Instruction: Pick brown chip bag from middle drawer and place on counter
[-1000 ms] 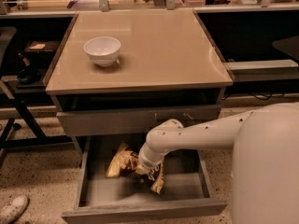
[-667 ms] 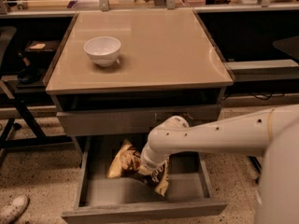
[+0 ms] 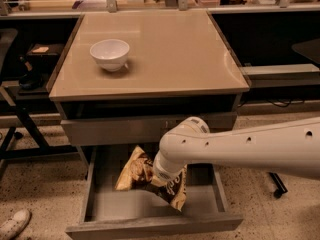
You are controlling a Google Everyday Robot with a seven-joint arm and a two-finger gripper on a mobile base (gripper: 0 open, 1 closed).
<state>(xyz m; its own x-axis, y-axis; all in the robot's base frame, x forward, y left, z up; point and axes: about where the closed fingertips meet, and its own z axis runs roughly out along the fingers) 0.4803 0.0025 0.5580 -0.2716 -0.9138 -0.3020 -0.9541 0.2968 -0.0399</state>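
Camera view: my gripper (image 3: 161,176) is down inside the open middle drawer (image 3: 150,226), its end buried in the brown chip bag (image 3: 137,171) — it has clamped on. The bag sits tilted, touching the gripper and spreading beside and beneath it. I judge the pickup underway — placing on the counter (image 3: 175,49) remains.

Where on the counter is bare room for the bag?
The counter is bare right of and in front of the white bowl; only its back-left is taken. The gripper is at the brown chip bag in the middle drawer.
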